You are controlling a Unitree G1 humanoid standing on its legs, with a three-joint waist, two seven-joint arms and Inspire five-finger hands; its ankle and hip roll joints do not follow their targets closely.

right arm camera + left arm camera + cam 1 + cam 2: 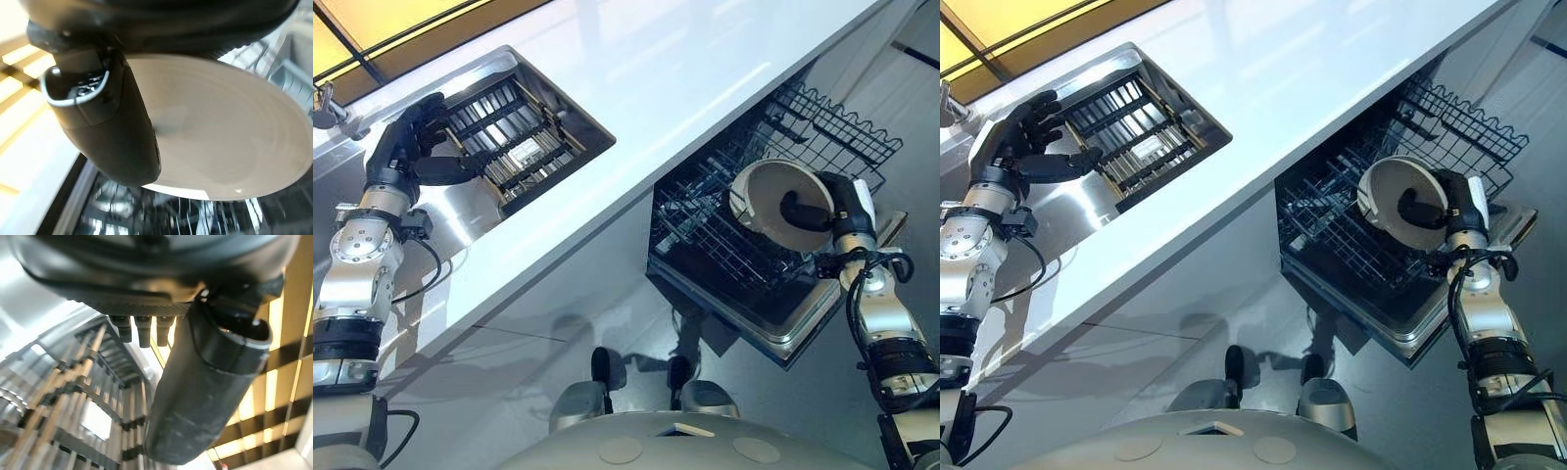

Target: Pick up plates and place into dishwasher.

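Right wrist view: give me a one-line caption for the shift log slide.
Right hand grips a cream plate, thumb pressed on its face, above the dishwasher rack.

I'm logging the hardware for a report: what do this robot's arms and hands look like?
The left arm and right arm are silver-grey metal cylinders joined by black bands. The left hand and right hand are dark, nearly black, with thick rounded thumbs.
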